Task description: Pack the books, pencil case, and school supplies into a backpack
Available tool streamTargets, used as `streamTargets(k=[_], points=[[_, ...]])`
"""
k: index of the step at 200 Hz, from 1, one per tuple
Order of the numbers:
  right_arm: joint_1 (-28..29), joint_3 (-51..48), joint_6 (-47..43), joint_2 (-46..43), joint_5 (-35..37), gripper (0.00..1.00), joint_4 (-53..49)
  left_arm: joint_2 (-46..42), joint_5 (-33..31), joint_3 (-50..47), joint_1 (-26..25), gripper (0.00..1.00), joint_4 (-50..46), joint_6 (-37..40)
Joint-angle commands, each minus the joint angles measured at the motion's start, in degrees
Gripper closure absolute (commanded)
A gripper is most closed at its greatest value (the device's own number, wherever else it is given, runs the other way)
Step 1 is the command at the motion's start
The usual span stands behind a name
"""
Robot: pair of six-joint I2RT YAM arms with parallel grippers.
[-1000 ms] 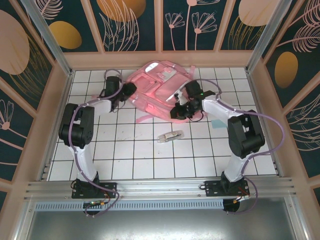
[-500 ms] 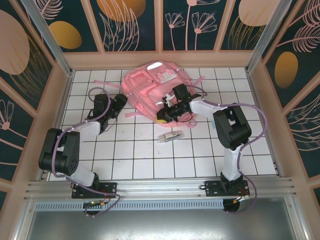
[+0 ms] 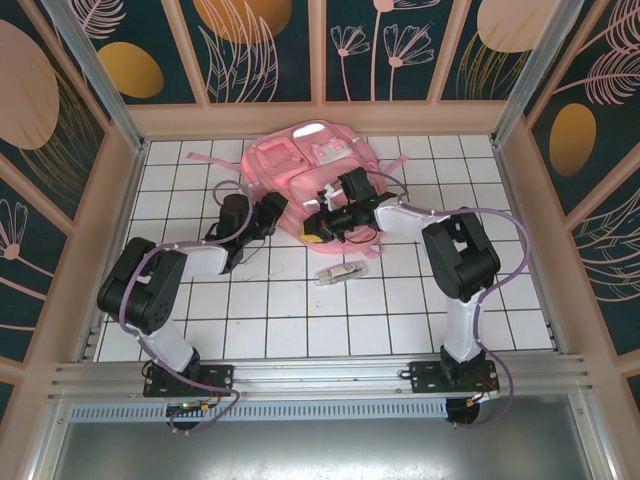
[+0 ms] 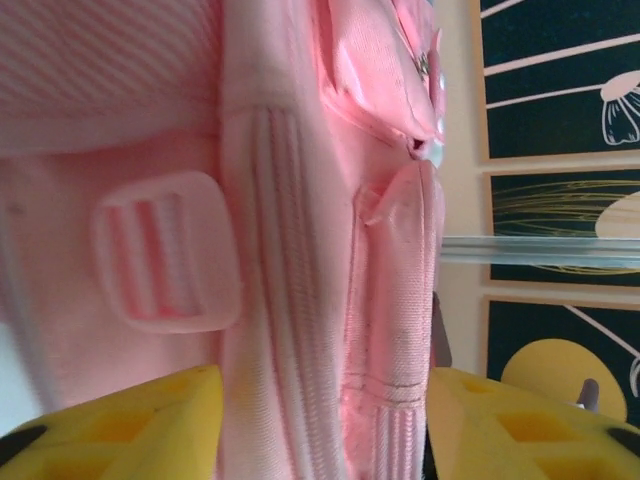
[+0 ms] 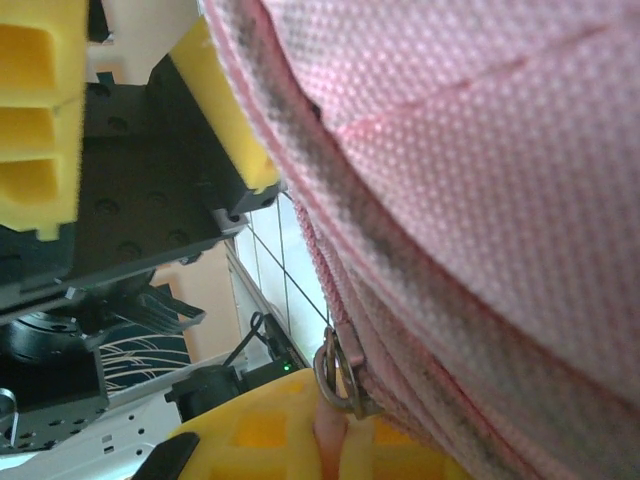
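Since the earlier view from above, the left arm has swung inward, and its end effector (image 3: 268,210) now sits against the left side of the backpack (image 3: 300,160), where before it hung apart from it over the tiles. The right end effector (image 3: 322,222) has crept a little further left along the near edge of the bag. The backpack lies at the far middle of the surface (image 3: 260,310), front pockets up. A narrow transparent box (image 3: 340,271) lies alone on the tiles just in front of it, touching neither arm. In the left wrist view the yellow fingers (image 4: 140,425) stand spread wide, with a stitched ridge of pink fabric filling the gap between them; whether they squeeze it I cannot tell. A pink plastic buckle (image 4: 165,250) sits on the fabric just beyond the left-hand finger. In the right wrist view the yellow pads (image 5: 250,435) are pressed together on a small pink pull tab (image 5: 332,440), which hangs from a metal ring (image 5: 340,372) on the zipper seam along the bag's woven cloth.
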Motion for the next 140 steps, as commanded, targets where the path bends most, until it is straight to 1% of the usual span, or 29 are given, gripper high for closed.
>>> streamTargets(k=[1,12,27,29,36,57,67,78,83,100,121,140], points=[[2.32,0.49,-0.52,-1.21,-3.19,1.00,2.47,4.85,1.05,1.79,-1.68,0.55,4.89,-2.63],[2.54,0.72,-0.88,-1.40,-3.18,1.00,1.98,7.14,1.37,2.86,-2.32,0.66,5.41,-3.08],[2.60,0.21,-1.39,-2.11,-2.77,1.00,1.09,9.15,1.97,3.53,-2.38,0.85,6.85,-3.36],[2.50,0.11,-1.48,-2.16,-2.64,1.00,0.82,9.32,1.93,3.57,-2.37,0.89,6.86,-3.36],[2.51,-0.28,-2.22,-2.65,-1.95,1.00,-0.46,9.44,1.68,3.63,-2.31,1.00,6.82,-3.07],[1.83,-3.33,-5.89,-4.23,1.47,1.00,-6.65,8.34,0.59,4.07,-1.93,1.00,3.69,-0.58],[0.48,-6.44,-7.19,-5.17,4.09,1.00,-9.68,7.16,-0.12,4.17,-1.55,1.00,1.77,0.83],[-0.97,-10.76,-7.49,-6.63,6.01,1.00,-10.76,5.75,-0.97,4.08,-0.99,1.00,-0.19,2.41],[-3.50,-12.63,-7.43,-7.53,6.40,1.00,-10.74,5.24,-1.22,4.12,-0.78,1.00,-1.16,3.04],[-7.57,-17.08,-7.74,-10.40,7.14,1.00,-10.67,4.05,-1.47,4.12,0.14,1.00,-3.07,4.48],[-11.86,-17.66,-10.13,-12.66,8.41,1.00,-13.62,3.89,-1.19,3.69,0.95,1.00,-3.51,4.66],[-14.86,-17.30,-11.19,-14.06,7.42,1.00,-14.90,3.89,-1.28,3.43,1.40,1.00,-3.51,4.68]])
